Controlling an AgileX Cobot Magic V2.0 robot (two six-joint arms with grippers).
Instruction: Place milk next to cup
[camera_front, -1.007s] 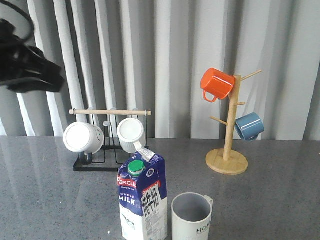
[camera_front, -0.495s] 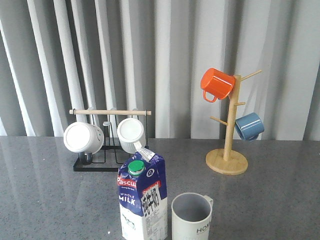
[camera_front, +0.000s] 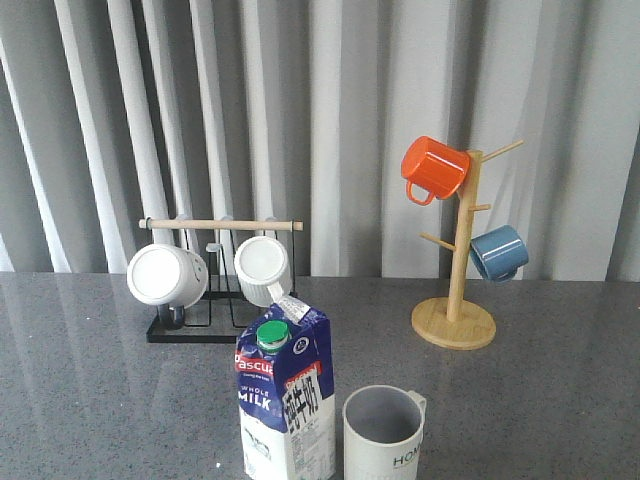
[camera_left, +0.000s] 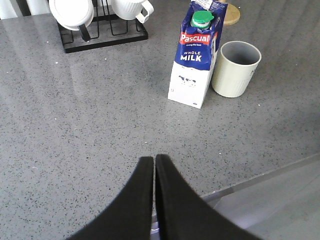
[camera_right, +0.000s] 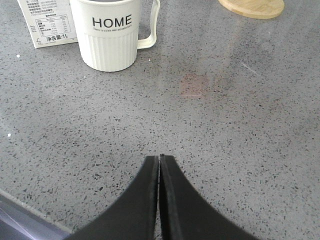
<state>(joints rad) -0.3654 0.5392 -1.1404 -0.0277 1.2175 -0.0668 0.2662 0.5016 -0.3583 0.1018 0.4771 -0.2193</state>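
Beside the cup (camera_front: 384, 434), the milk (camera_front: 285, 397) stands unmoved; both tools (camera_left: 154, 161) (camera_right: 159, 159) are pressed together, empty.

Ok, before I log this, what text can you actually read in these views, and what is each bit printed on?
"Pascual" on the milk carton, white on a red band.
"WHOLE MILK" on the same carton, below the brand.
"HOME" on the cream ribbed cup, in dark letters.
"1L" ends a line on the carton's white side panel, seen from the right wrist; the rest there is too small to read.
The small line under "HOME" and the white sticker on the carton are unreadable.
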